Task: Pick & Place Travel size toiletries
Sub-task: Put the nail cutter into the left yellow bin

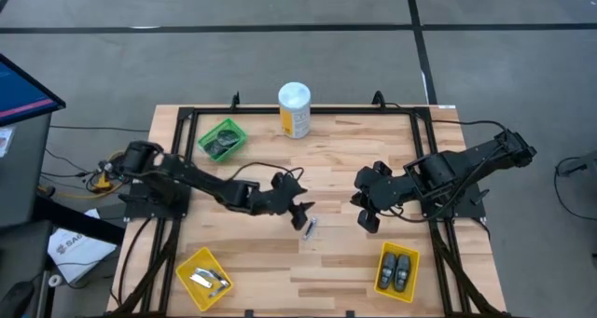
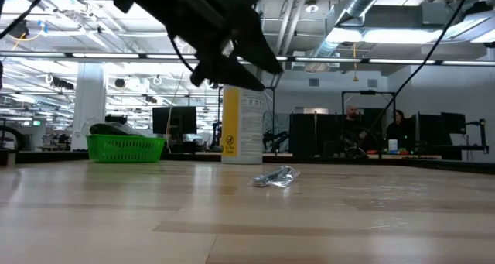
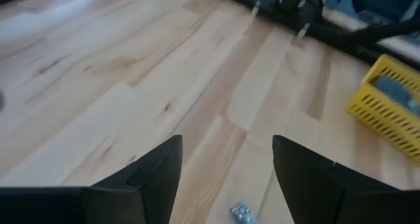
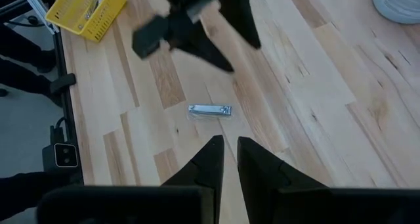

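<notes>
Silver tube point(image 1: 311, 227) near open left claw point(image 1: 302, 214)

Pale wood table point(image 1: 354, 169), smooth, matt; shiny silver tube point(image 4: 210, 110); yellow plastic mesh bin point(image 4: 88, 10).

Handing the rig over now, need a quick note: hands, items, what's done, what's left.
Left hand: open, empty, hovering well up near the silver tube at mid-table.
Right hand: shut, empty, waiting to the tube's right.
Done: silver pieces in the near-left yellow bin, dark oval pods in the near-right yellow bin, dark items in the green bin.
Left: grasp the tube, probably for the near-left bin.
</notes>
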{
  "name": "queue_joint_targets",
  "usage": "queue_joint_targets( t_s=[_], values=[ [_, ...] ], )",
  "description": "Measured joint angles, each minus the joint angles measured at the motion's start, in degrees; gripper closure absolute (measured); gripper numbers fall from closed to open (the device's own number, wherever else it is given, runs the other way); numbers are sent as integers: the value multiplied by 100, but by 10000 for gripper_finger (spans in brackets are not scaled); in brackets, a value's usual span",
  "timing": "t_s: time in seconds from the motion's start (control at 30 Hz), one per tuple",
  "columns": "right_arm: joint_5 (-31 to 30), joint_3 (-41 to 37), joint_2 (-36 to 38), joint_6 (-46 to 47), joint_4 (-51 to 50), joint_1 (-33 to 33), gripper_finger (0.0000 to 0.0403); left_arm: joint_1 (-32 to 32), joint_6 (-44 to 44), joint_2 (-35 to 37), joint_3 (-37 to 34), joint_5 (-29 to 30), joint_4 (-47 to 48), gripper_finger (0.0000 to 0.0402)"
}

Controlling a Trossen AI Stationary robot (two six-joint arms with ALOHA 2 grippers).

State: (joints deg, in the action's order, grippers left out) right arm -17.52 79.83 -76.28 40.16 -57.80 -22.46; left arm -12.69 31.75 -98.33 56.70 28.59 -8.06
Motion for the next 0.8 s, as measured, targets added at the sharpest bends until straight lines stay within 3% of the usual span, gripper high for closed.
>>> queue_joint_targets(
  t_s=[0.13, 0.3, 0.5, 0.8],
  values=[
    [-9, 0, -1, -13, 0, 0, 365, -9, -114, -430, 264, 7, -24, 176],
    [-9, -78, 0, -13, 64, 0, 365, -47, -986, -981, 736, 66, -7, 176],
    [-4, -190, -1, -11, 90, 0, 365, -127, -1337, -1431, 1108, 466, 7, 176],
    [-2, -190, -1, -26, 116, 2, 365, -364, -874, -1706, 1117, 387, 488, 176]
  ],
)
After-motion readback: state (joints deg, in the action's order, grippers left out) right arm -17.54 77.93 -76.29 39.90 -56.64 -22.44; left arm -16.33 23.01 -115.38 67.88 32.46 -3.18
